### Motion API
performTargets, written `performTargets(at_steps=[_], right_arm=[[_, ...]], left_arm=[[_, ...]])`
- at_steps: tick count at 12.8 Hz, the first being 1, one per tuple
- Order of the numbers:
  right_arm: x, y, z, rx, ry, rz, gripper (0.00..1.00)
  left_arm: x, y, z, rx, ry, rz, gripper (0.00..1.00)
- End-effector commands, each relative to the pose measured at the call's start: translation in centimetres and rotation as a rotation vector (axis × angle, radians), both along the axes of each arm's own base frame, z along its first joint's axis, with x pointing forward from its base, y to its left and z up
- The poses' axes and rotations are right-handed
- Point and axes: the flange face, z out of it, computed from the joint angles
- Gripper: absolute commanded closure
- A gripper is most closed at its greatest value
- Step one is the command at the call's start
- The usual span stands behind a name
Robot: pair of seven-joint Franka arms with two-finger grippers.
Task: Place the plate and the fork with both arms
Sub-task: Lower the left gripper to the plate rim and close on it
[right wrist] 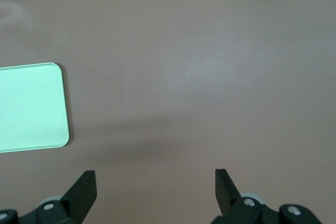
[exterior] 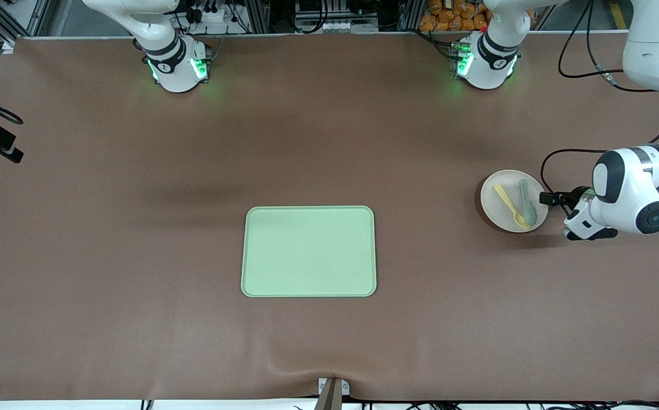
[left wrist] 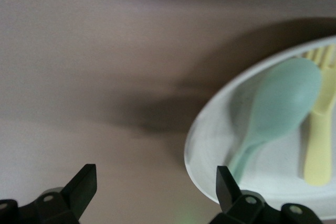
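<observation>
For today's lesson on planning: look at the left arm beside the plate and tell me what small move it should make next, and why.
Probably ease the left tool forward so its open fingers straddle the rim of the plate and can close. It sits low beside the plate with nothing held, while the fork and spoon lie on the plate and the tray has nothing on it. The right tool, open, waits above the table.

robot lab: aluminium framing (exterior: 16, 17), cables (exterior: 577, 51).

Yellow fork (exterior: 511, 206) on beige plate (exterior: 497, 212).
</observation>
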Motion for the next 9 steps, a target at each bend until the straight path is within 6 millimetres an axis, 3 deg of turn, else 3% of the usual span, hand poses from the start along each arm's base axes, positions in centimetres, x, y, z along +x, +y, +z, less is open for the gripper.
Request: performTargets(at_steps=[1, 9], right_arm=[[-0.3, -0.3, 0.2, 0.002, 0.002, -0.001, 0.00], [-0.3, -0.3, 0.2, 0.002, 0.002, -0.001, 0.00]], left_arm=[[-0.6, 0.8, 0.5, -0.004, -0.037, -0.011, 0.00], [0.5, -1.5, -1.4, -0.027, -0.086, -0.047, 0.00]])
